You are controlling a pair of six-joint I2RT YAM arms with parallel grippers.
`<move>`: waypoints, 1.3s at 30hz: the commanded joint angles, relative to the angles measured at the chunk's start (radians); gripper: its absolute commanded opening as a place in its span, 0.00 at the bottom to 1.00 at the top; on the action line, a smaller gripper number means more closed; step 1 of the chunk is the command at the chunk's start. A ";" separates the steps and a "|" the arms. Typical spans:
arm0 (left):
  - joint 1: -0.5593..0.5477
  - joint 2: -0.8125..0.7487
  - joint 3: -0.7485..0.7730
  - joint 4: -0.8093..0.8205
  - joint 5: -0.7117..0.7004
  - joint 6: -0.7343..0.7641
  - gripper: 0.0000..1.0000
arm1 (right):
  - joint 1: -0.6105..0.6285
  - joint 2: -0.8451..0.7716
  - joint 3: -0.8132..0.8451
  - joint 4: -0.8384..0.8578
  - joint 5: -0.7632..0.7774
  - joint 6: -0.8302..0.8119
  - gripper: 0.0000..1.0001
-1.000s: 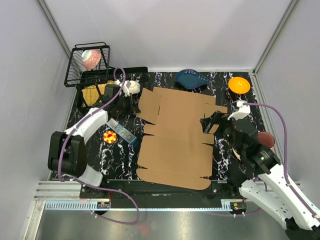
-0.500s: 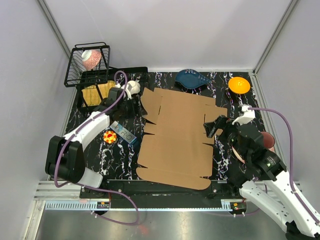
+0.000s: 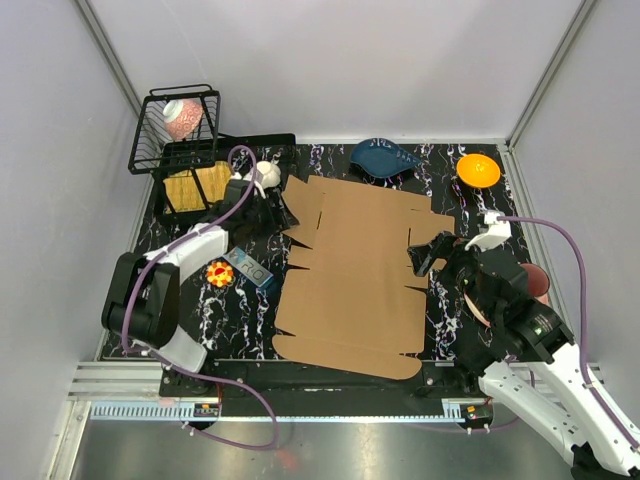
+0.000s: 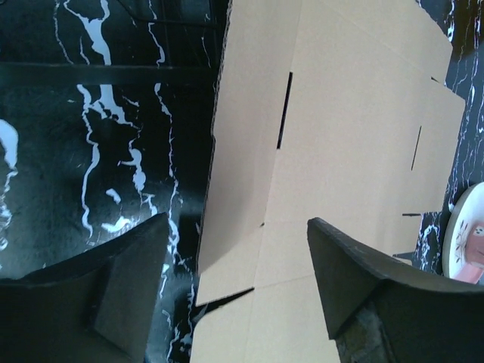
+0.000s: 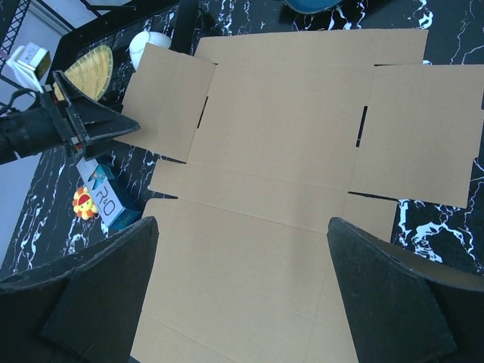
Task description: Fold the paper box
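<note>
Flat paper box mid-table, both grippers spread, nothing held.

I see the paper box (image 3: 350, 275) lying unfolded on the black marbled table (image 3: 230, 315) between the two arms. Part of its right edge is hidden under the right gripper (image 5: 242, 227), and the left wrist view cuts the box off at top and bottom. The left gripper (image 4: 238, 227) has its fingers apart over the edge of the left flap; I can't tell if they touch it. The right gripper gapes wide above the card, gripping nothing. A plate (image 3: 537, 278) is mostly hidden by the right arm. The wire basket (image 3: 140, 150) holds a pinkish patterned thing (image 3: 182, 117), too small to name. Versus a second ago, the left arm has come down a little at the flap, and the right arm has barely moved.
</note>
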 commanded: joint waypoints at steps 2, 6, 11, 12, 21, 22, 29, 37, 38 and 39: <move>-0.028 0.078 0.062 0.119 0.032 -0.025 0.69 | 0.005 0.007 0.015 0.013 -0.013 -0.019 1.00; -0.032 0.109 0.085 0.113 0.040 -0.008 0.44 | 0.005 -0.002 0.027 -0.009 -0.006 -0.023 1.00; -0.031 0.095 0.094 0.128 0.077 0.026 0.29 | 0.003 -0.011 0.039 -0.027 0.004 -0.026 1.00; -0.032 0.092 0.097 0.121 0.086 0.034 0.22 | 0.003 -0.011 0.041 -0.030 0.006 -0.028 1.00; -0.031 -0.016 0.146 -0.059 0.106 0.141 0.00 | 0.003 -0.017 0.078 -0.056 0.023 -0.032 1.00; -0.031 -0.036 0.157 -0.082 0.109 0.149 0.00 | 0.005 -0.016 0.097 -0.061 0.029 -0.038 1.00; 0.020 -0.222 0.208 -0.286 0.204 0.189 0.00 | 0.003 -0.005 0.208 -0.159 0.078 -0.089 1.00; 0.047 -0.360 0.193 -0.433 0.414 0.187 0.00 | 0.005 0.006 0.274 -0.253 0.066 -0.095 1.00; 0.047 -0.371 0.171 -0.441 0.451 0.183 0.00 | 0.005 0.004 0.273 -0.265 0.061 -0.088 1.00; 0.046 -0.398 0.145 -0.441 0.459 0.177 0.00 | 0.005 -0.002 0.262 -0.265 0.050 -0.085 1.00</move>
